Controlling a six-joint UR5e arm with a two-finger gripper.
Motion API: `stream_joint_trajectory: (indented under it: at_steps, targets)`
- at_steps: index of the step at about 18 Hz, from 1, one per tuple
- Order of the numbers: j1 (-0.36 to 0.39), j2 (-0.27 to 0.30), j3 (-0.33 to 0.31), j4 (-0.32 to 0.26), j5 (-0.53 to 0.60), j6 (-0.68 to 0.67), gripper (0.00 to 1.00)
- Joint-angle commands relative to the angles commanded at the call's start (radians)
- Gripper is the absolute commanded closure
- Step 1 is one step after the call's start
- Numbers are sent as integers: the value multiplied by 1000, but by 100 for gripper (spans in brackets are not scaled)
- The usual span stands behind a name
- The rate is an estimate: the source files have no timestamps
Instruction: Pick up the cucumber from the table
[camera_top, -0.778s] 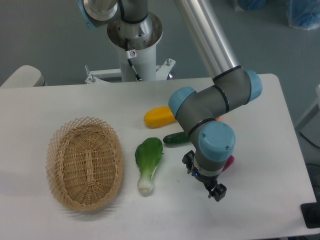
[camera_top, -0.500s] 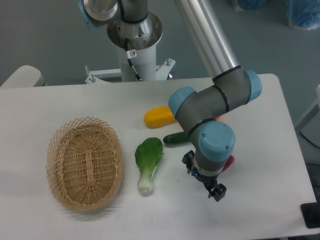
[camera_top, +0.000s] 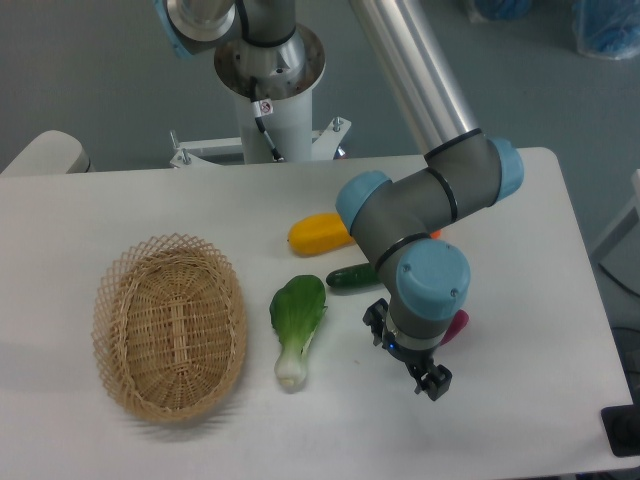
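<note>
One black two-finger gripper (camera_top: 433, 382) hangs low over the big white flat table (camera_top: 520, 400), close to the front edge. It is small and dark here, but its jaws are wide apart. It holds nothing that I can see.

Just behind it, the fat grey and blue arm (camera_top: 425, 285) covers part of a bright pink-purple oblong vegetable (camera_top: 456, 325).

A bit further back lies the small, shiny, dark green cucumber (camera_top: 351, 277). It rests flat on the table, just beside the arm, which hides its right end. Its long line runs left to right, with the right side tipped a little away from us. The rounded left end points at the leafy green bok choy with the white stem (camera_top: 297, 325).

To do this step well, I think the gripper should go back and left, stop above the cucumber's middle, turn so its fingers cross the short way, then go straight down.

Behind the cucumber sits a yellow oblong fruit (camera_top: 320, 233).
</note>
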Motion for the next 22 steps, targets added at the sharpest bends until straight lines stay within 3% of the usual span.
stream_joint_trajectory:
  at_steps: [10,22]
  targets:
    - [52,103,-201,17,-2,164,0]
    - [83,134,-330,18,0,244,0]
